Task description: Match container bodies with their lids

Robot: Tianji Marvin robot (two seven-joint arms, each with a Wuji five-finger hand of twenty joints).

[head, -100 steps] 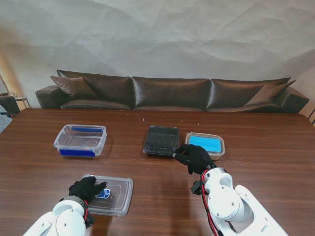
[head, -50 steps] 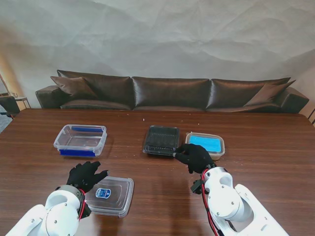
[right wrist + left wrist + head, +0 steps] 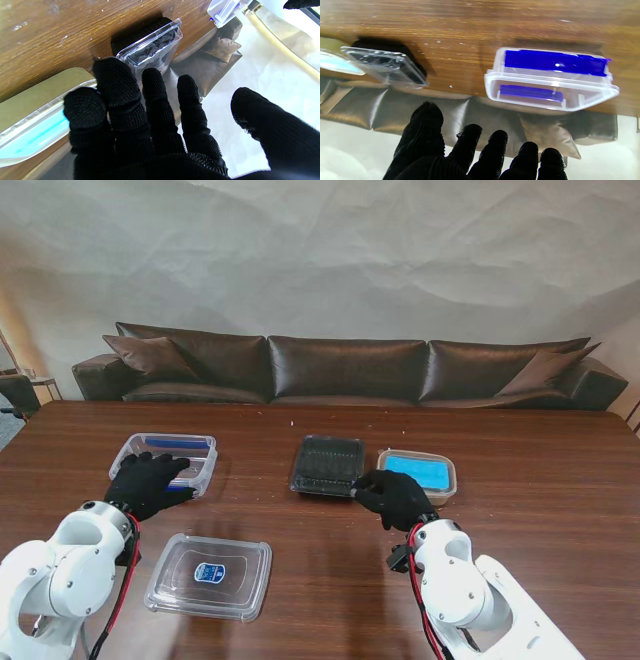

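Leaving the clear lid (image 3: 209,576) at lower left, the left hand (image 3: 147,483) reaches the blue-clipped container (image 3: 164,463), fingers apart, apparently not gripping; a shallow approach could shove it away.

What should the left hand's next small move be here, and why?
Probably lower the left hand and close it on the near rim of the clear box with blue clips. The fingers are spread and hold nothing, the box has no lid, and the clear lid lies flat nearer to me.
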